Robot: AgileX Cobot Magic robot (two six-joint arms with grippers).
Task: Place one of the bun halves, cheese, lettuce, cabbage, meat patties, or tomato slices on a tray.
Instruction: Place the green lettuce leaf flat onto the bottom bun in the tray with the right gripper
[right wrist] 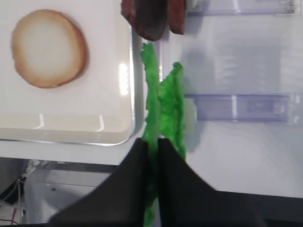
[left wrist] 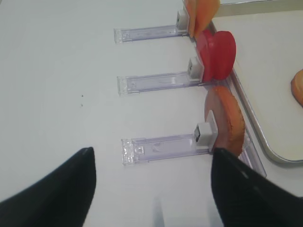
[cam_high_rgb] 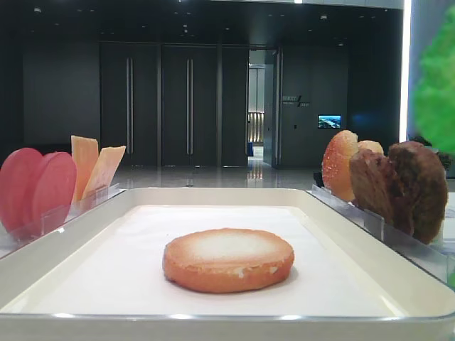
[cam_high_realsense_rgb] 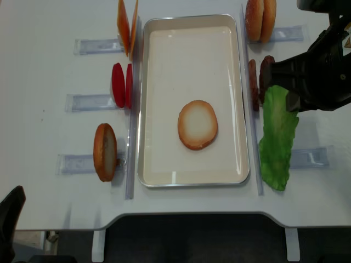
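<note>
Right now the right hand (right wrist: 152, 144) is pinched shut on the lettuce (right wrist: 163, 106), its two dark fingers (right wrist: 137, 161) clamping the green leaf at one end. In the overhead view that hand (cam_high_realsense_rgb: 288, 90) sits to the right of the tray (cam_high_realsense_rgb: 192, 175), and the leaf (cam_high_realsense_rgb: 278, 137) hangs along the tray's right rim, over the counter (cam_high_realsense_rgb: 55, 55) and not over the tray. Just beyond the leaf, two dark patties (cam_high_realsense_rgb: 259, 82) stand on edge in a clear rack (cam_high_realsense_rgb: 310, 158) row, and further back two bun halves (cam_high_realsense_rgb: 260, 21) stand upright at the tray's far right corner.

On the tray lies one bun half (cam_high_realsense_rgb: 197, 124), flat, pale face up, near the middle and slightly toward the near end. It touches nothing else.

Left of the tray, three racks hold more food on edge: cheese (cam_high_realsense_rgb: 127, 24) at the far end, two tomato slices (cam_high_realsense_rgb: 121, 85) in the middle, and a single bun half (cam_high_realsense_rgb: 105, 152) nearest.

Over that side the left hand (left wrist: 151, 189) hangs with its fingers spread wide and nothing between them. From its own camera the near bun half (left wrist: 227, 118) stands beside the right finger, apart from it.
</note>
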